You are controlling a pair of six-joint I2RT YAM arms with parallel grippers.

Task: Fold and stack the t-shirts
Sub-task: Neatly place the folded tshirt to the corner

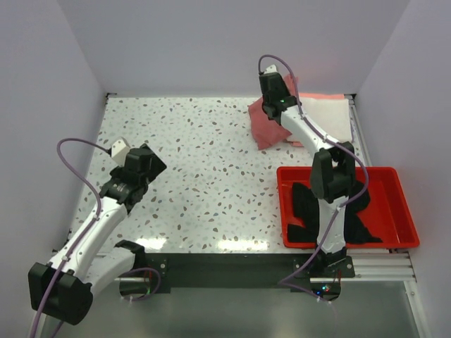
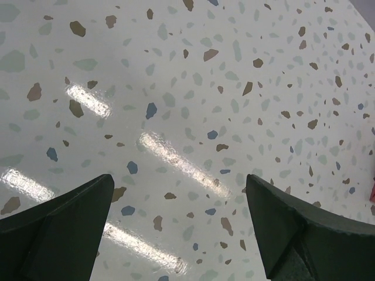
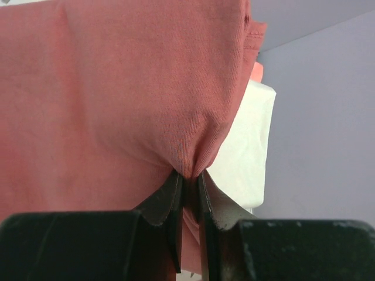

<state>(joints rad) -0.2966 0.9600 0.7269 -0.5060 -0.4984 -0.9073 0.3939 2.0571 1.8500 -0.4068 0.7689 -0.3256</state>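
My right gripper is shut on a pinch of the dusty rose-red t-shirt, holding it at the table's far right; the cloth fills the right wrist view above the closed gripper. A cream-white t-shirt lies folded beside it at the back right, with a peach-pink edge showing behind it; both show in the right wrist view, cream and peach. A black t-shirt lies crumpled in the red tray. My left gripper is open and empty over the bare table.
The red plastic tray sits at the near right, partly hidden by the right arm. Grey walls enclose the table on three sides. The speckled tabletop spans the middle and left.
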